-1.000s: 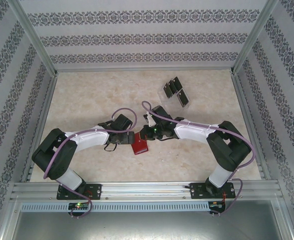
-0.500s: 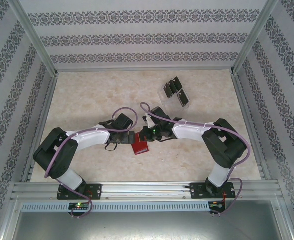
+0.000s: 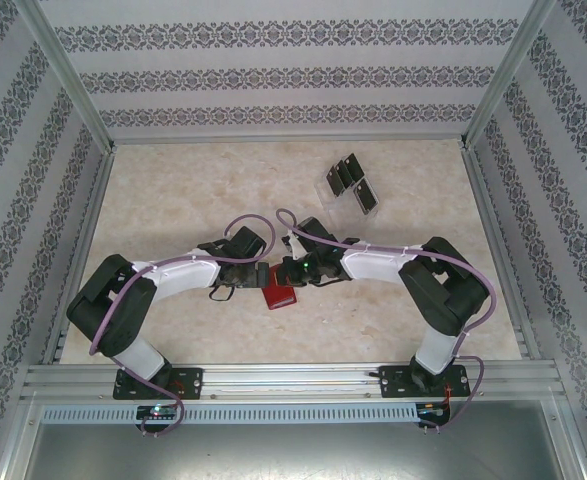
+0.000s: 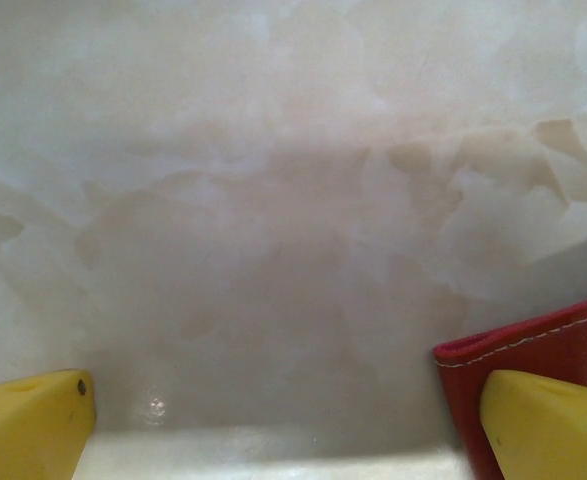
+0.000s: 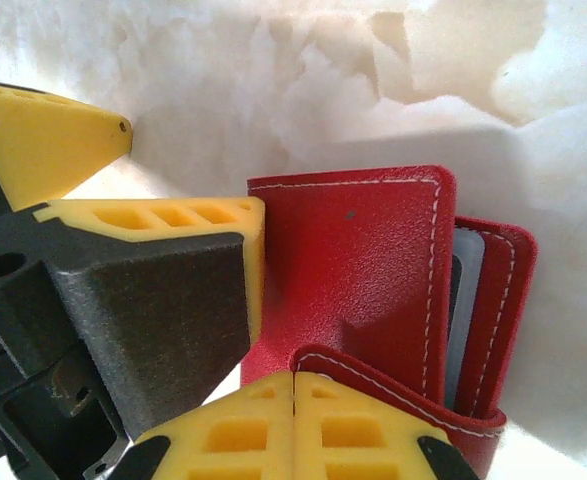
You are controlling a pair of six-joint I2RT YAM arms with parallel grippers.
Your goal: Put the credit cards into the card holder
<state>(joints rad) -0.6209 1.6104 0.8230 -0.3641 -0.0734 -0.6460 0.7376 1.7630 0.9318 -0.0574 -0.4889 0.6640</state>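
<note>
The card holder [image 3: 278, 297], a red wallet, lies on the table between both arms. In the right wrist view the card holder [image 5: 353, 260] is partly folded open, with its grey inside [image 5: 465, 300] showing at the right. My right gripper [image 5: 293, 425] is shut, and the wallet's raised flap edge comes out from between its yellow fingertips. My left gripper [image 4: 293, 440] stands open, its right finger [image 4: 548, 425] resting at the card holder [image 4: 543, 350] edge and nothing between its fingers. The black credit cards [image 3: 353, 183] stand far back right, away from both grippers [image 3: 260, 277] [image 3: 285, 272].
A clear plastic stand [image 3: 330, 183] holds the cards at the back. Patterned walls and metal rails [image 3: 293, 375] bound the marble tabletop [image 3: 173, 190]. Purple cables loop over both arms.
The right arm has shifted a little to the left, its wrist closer to the left gripper. The wallet and the left arm have hardly moved.
</note>
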